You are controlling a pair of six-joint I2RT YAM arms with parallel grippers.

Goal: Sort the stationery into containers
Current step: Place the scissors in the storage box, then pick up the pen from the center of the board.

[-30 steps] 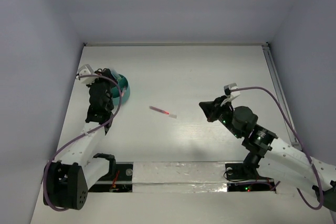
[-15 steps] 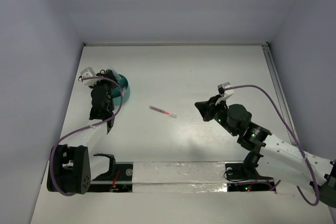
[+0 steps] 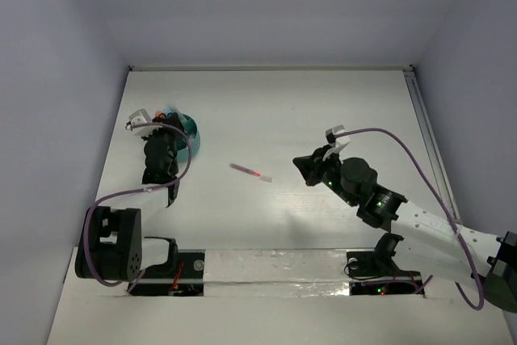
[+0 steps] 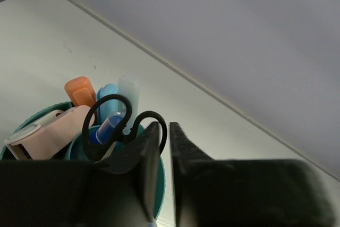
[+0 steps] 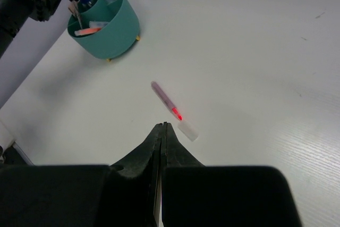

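A pink pen (image 3: 250, 172) with a red band and a white end lies alone mid-table; in the right wrist view the pen (image 5: 167, 101) is just ahead of my fingertips. My right gripper (image 3: 297, 163) (image 5: 162, 125) is shut and empty, low over the table right of it. The teal pot (image 3: 189, 136) (image 5: 106, 33) (image 4: 158, 179) stands at the left and holds an orange marker (image 4: 79, 90), a blue marker (image 4: 108, 97), a pale tube (image 4: 129, 89) and black-handled scissors (image 4: 125, 126). My left gripper (image 3: 171, 136) (image 4: 163, 126) is over the pot's near rim, jaws shut to a thin slit, with the scissors' ring at one fingertip.
Grey walls enclose the white table on three sides. A metal rail (image 3: 422, 111) runs along the right edge. A taped strip and the arm bases (image 3: 275, 268) line the near edge. A purple cable (image 3: 404, 147) loops above the right arm.
My right gripper has moved left toward the pink pen. My left arm has shifted slightly right at the pot. The pen and the pot have not moved.
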